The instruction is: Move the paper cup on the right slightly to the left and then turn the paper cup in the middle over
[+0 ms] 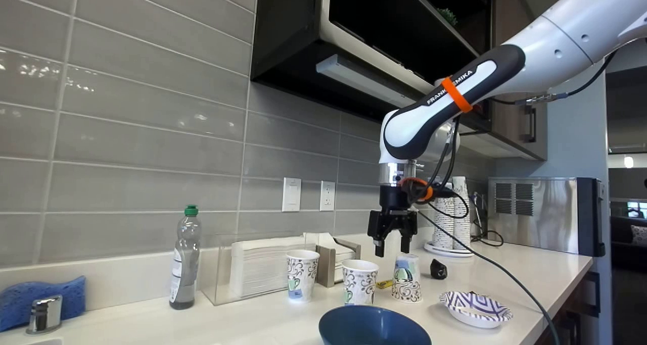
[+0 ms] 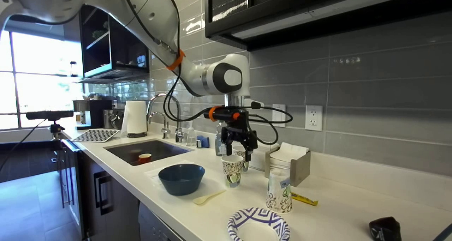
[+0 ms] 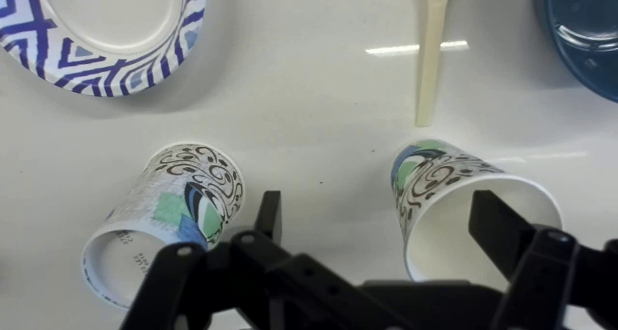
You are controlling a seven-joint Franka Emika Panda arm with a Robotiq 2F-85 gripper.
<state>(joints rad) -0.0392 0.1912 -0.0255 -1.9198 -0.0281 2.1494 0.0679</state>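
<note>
Below the wide-spread end effector [image 3: 376, 195], upright cup [image 3: 446, 211] and inverted cup [image 3: 164, 207] stand apart

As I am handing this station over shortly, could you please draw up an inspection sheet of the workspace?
Surface: white counter, with glare and a few dark specks.
Job's things: bowl-side cup and napkin-side cup upright; third paper cup upside down.
Clutter: blue bowl, pale spoon, patterned dish, yellow packet, soap bottle, napkins; a small black item, too unclear to identify.
Gripper: open, holding nothing, raised above the counter.
Cables: black cables run along the arm and loop near its wrist; a slanting cable crosses the counter in an exterior view, whether touching it cannot be told.
Surroundings: tiled wall, dark cabinet overhead, sink holding a reddish cup.
</note>
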